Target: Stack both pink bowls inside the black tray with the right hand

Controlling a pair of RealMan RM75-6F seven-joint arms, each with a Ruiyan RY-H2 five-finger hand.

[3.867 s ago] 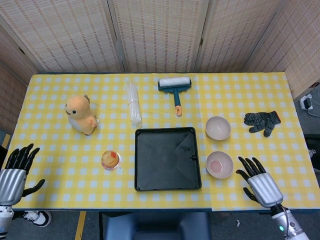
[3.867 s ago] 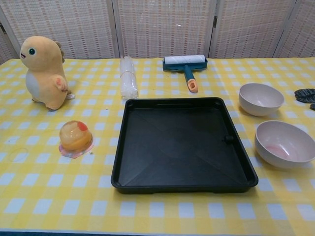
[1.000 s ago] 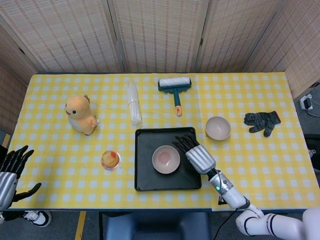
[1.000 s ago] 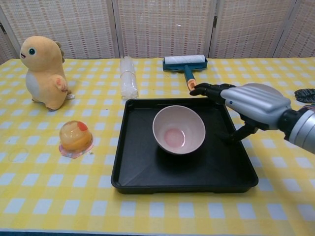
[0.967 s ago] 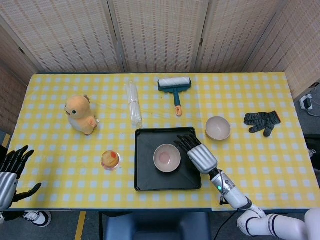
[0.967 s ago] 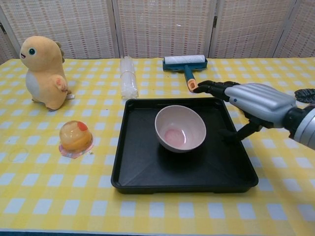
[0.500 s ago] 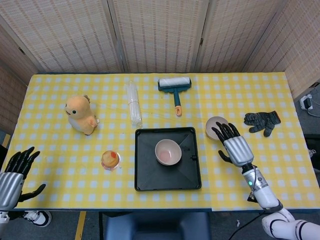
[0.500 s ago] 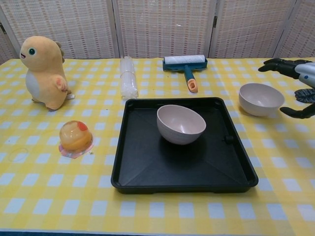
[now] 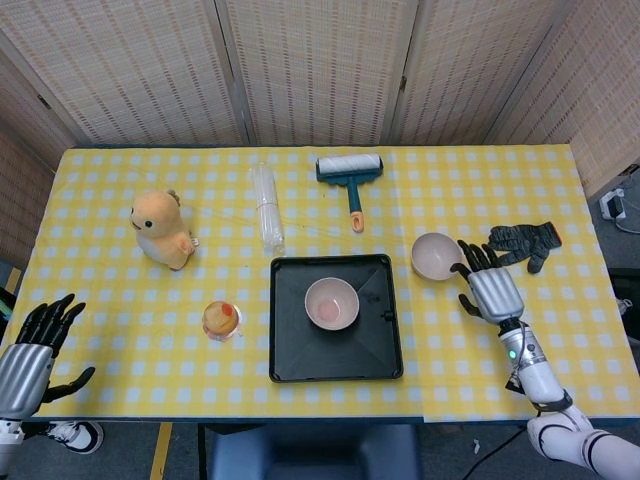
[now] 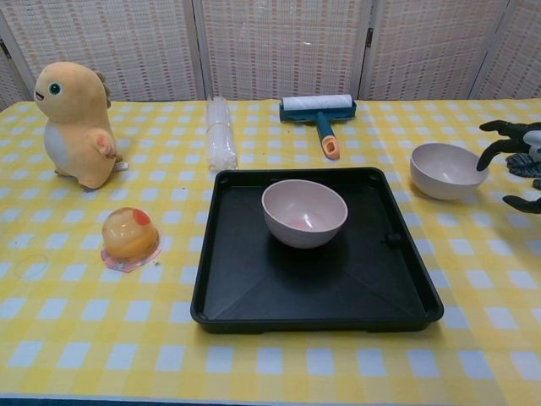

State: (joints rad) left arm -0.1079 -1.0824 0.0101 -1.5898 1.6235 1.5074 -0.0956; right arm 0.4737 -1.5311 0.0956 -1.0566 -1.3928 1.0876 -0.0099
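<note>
Hovering w/ fingers spread & holding nothing: right hand point(image 9: 489, 287), just at 3 o'clock of second pink bowl point(image 9: 436, 256), which sits upright on desk point(image 9: 120, 330), outside black tray point(image 9: 336, 317) at its 2 o'clock. First pink bowl point(image 9: 332, 303) already inside tray, upright, a bit toward 12 o'clock from tray centre. Left hand point(image 9: 35, 348) open too, idle off desk's 8 o'clock corner.

Risks from here, as judgement only:
- Pinching only the thin rim at 3 o'clock could tip the bowl or let it slide toward 9 o'clock, into tray wall. Smooth, light, rounded shell, so prob. skates on the cloth if nudged before fingers close.
- Catching grey glove point(image 9: 525, 243), close by at hand's 1 o'clock, possible if wrist swings wide; would drag it along.
- Clipping tray's raised lip on the carry if lift too low; could jolt tray & shift the bowl inside.
- Missing the nest: lowered off-centre or tilted, second bowl lands on first one's rim, rocks, maybe knocks both over. Needs level approach, centred over the first.
- Releasing early or too high → bounce, bowl ends beside first, not in it.
- Lint roller point(image 9: 349, 172) at 12 o'clock & rest well apart, not likely in the way.
</note>
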